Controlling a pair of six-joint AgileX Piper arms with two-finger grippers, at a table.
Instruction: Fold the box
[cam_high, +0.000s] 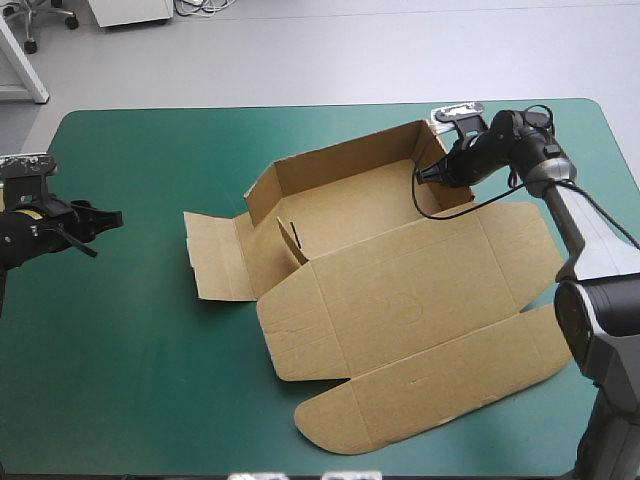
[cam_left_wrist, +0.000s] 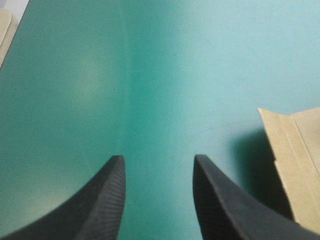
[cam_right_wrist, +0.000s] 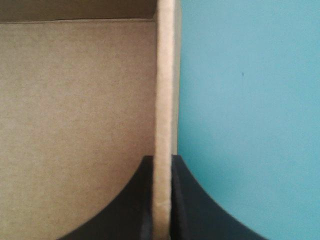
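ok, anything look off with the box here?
Nothing damaged or spilled. The box is half built: one small tab leans loose inside its left end, and the left flap lies flat. The right hand pinches the right wall; left hand is open, off the box.

The left arm (cam_high: 30, 238) enters at middle left of the frame, well above the table and tilted down; the left gripper (cam_high: 108, 217) points right, its 2 fingers (cam_left_wrist: 107, 200) standing apart. The right arm (cam_high: 590, 250) rises from the lower right and bends at upper right; the right gripper (cam_high: 428, 174) points left, its fingers (cam_right_wrist: 192, 210) pinched on a wall of the box (cam_high: 400, 285).
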